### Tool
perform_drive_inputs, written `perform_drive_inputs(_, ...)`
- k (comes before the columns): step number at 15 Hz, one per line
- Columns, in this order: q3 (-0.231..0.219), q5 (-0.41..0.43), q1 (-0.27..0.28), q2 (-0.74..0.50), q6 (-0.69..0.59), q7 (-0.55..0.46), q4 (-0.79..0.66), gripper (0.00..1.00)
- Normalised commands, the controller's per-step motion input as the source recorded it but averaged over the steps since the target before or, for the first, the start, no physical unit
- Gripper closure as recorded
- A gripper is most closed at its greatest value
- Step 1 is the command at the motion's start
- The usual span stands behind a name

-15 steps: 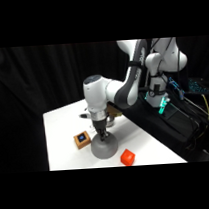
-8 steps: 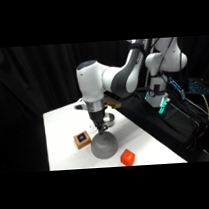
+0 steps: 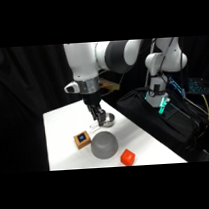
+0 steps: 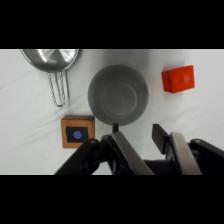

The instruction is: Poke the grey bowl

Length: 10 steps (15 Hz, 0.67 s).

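Grey bowl (image 3: 104, 145) sits dome-up on the white table (image 3: 58, 125), between a wooden block with a blue dot (image 3: 82, 139) and a red block (image 3: 128, 157). The gripper (image 3: 98, 120) hangs above and just behind it, its fingers (image 4: 125, 152) spread apart and holding nothing. A metal cup (image 4: 50, 60) with a handle lies nearby.

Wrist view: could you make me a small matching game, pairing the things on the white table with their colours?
Things:
1. bowl
2. cup with a handle
3. block with a blue dot
4. plain block

Colours:
A. shiny silver
B. orange-red
C. matte grey
D. brown

Pairs: 1-C, 2-A, 3-D, 4-B
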Motion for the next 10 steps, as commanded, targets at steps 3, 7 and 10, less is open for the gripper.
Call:
perform_drive_inputs(3,-0.012,0.033,-0.002,-0.11,-0.24,0.03,0.12,0.00)
perform_drive_inputs(7,-0.013,0.016,0.000,-0.09,-0.16,0.04,0.10,0.00)
perform_drive_inputs(10,-0.014,0.033,-0.011,-0.10,-0.12,0.02,0.07,0.00)
